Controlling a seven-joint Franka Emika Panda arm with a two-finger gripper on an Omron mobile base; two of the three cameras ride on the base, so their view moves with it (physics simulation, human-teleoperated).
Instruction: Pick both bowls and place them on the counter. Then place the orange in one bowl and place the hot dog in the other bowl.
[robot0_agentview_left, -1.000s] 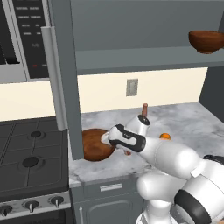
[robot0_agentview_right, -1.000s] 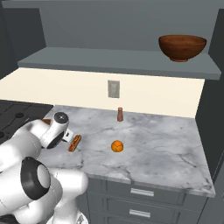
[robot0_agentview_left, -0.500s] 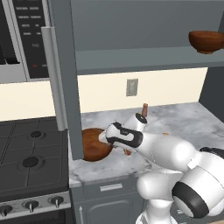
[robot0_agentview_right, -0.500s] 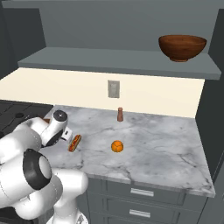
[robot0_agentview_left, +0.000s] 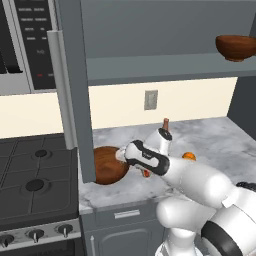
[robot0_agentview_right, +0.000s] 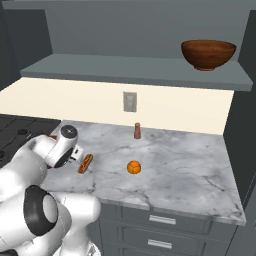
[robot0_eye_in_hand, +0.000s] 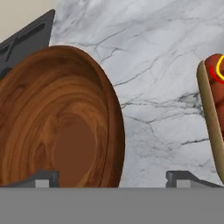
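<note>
Gripper (robot0_eye_in_hand: 111, 179) wide open, holding nothing, astride the rim of the glossy reddish-brown wooden bowl (robot0_eye_in_hand: 57, 122) on the marble bench (robot0_agentview_right: 175, 160). Second identical bowl (robot0_agentview_right: 208, 54) sits on the grey shelf (robot0_agentview_right: 135, 72), up and well right of the gripper; likely next pick.

**Lighting / picture quality: flat render, even and soft**

Even, diffuse light, no visible lamp. Brightness is medium; the cream backsplash is the brightest area, the upper cabinets and shelf (robot0_agentview_right: 135, 70) stay dull grey. Shadows are faint: a soft dark patch under the bowl (robot0_agentview_left: 110, 165) at the desk's (robot0_agentview_right: 180, 165) left edge, almost none under the orange (robot0_agentview_right: 133, 167). Mild gloss on the shelf bowl (robot0_agentview_right: 208, 54), no hard glare. Base views are slightly soft and low in detail, with jagged edges. The hand view is sharper: wood grain and marble veins read clearly. No edge distortion, no motion blur.
</note>
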